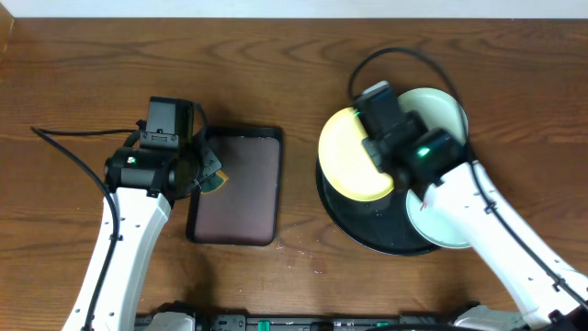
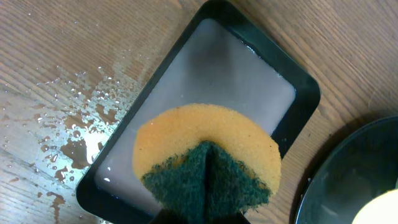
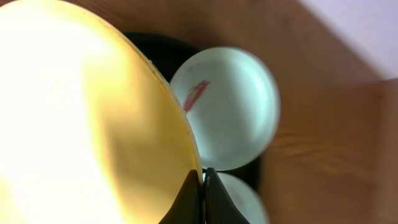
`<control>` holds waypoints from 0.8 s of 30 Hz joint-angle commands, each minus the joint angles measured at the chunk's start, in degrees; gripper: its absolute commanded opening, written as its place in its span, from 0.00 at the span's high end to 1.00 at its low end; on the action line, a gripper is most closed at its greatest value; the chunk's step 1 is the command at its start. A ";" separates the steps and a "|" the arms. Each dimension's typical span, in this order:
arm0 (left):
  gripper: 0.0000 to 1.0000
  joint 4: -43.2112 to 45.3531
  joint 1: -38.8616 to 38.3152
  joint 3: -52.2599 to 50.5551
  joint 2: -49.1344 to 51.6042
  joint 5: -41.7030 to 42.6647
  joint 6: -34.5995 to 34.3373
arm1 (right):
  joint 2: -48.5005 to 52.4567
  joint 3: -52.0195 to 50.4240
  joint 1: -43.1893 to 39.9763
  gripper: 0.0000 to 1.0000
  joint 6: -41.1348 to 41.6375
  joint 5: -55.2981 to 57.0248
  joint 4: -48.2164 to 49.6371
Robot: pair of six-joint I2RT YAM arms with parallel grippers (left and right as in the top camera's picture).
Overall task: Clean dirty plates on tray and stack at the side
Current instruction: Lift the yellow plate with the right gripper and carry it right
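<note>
Round tray point(image 1: 363, 230) sitting right of rectangular tray point(image 1: 243, 198), apart. Rear plate point(image 1: 443, 106) and front plate point(image 1: 430, 230) lying along round tray's right side. Third plate point(image 1: 349, 161) overhanging its left rim. Sponge point(image 2: 205, 155) hanging over rectangular tray's left edge.

Brown wood-grain table point(image 1: 73, 74) wet with scattered droplets point(image 2: 71, 121).

No legible text, label, brand, number or sign on any surface in all three views.
</note>
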 commanded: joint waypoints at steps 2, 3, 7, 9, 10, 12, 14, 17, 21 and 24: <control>0.93 -0.07 0.35 -0.59 0.17 -0.22 0.52 | -0.61 0.74 -10.60 0.99 3.89 -15.93 0.50; 0.93 -0.07 0.35 -0.59 0.17 -0.22 0.52 | -0.61 0.74 -13.62 0.99 3.85 -19.85 0.59; 0.93 -0.07 0.35 -0.59 0.17 -0.22 0.52 | -0.59 0.74 -28.72 0.99 2.19 -38.45 0.74; 0.93 -0.07 0.35 -0.59 0.17 -0.22 0.52 | -0.48 0.66 -35.23 0.99 1.97 -43.04 0.74; 0.92 -0.09 0.35 -0.59 0.17 -0.22 0.52 | -0.35 0.57 -38.51 0.99 2.23 -44.28 0.76; 0.92 -0.09 0.35 -0.59 0.17 -0.22 0.52 | 0.31 0.50 -44.76 0.98 4.02 -44.19 0.76; 0.92 -0.09 0.35 -0.59 0.17 -0.22 0.52 | 1.29 0.28 -49.70 0.99 7.06 -41.97 0.81; 0.92 -0.09 0.35 -0.59 0.17 -0.22 0.52 | 3.72 -0.24 -55.80 0.99 13.84 -36.92 1.09; 0.92 -0.04 0.35 -0.59 0.17 -0.22 0.52 | 8.09 -1.05 -60.30 0.99 19.78 -33.14 3.89; 0.92 -0.07 0.35 -0.59 0.17 -0.26 0.55 | 11.74 -1.09 -62.60 0.99 25.00 -33.18 7.91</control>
